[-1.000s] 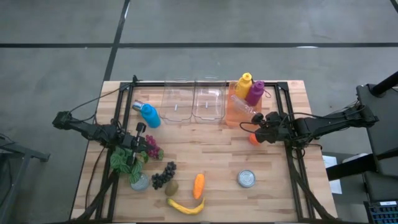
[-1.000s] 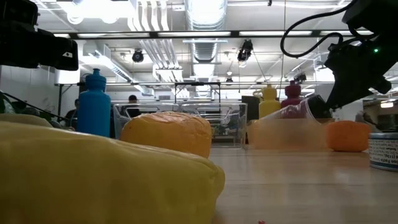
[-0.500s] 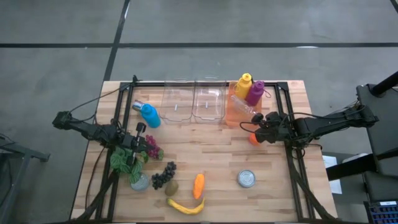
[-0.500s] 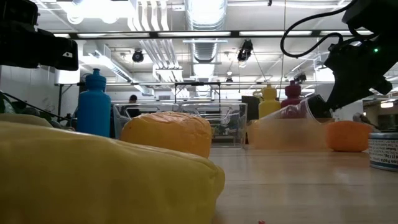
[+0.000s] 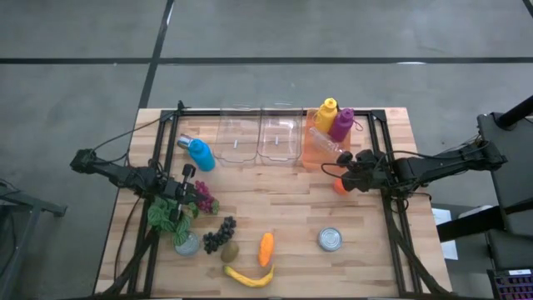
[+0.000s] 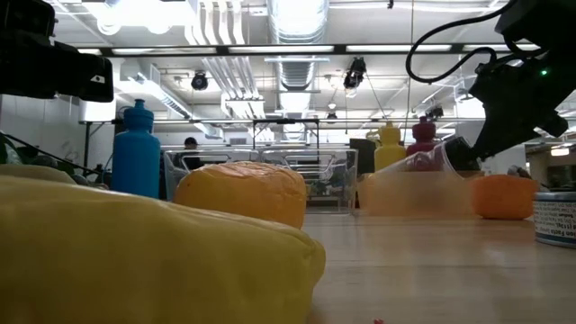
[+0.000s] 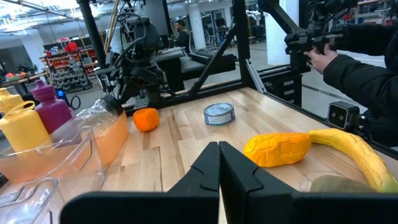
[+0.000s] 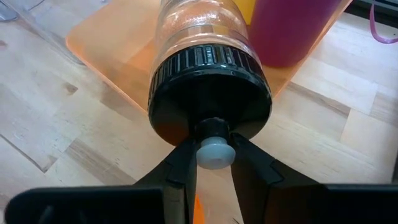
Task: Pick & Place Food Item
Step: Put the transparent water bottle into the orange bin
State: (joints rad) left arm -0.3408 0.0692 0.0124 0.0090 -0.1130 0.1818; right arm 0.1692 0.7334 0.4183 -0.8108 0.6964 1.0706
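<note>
Wooden slat counter [image 5: 283, 208] on grey concrete floor [image 5: 83, 83]. Right end effector [image 8: 214, 163] pinches clear bottle's [image 8: 208, 56] nozzle near the right edge; left end effector [image 7: 219, 163] clenched empty.

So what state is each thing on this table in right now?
Clear bottle: tilted, its spout pinched by the right gripper.
Left gripper: shut, empty.
Blue bottle: standing upright.
Clear bins: upright, empty.
Orange bin: holds the yellow bottle and purple bottle.
Can: upright, sealed.
</note>
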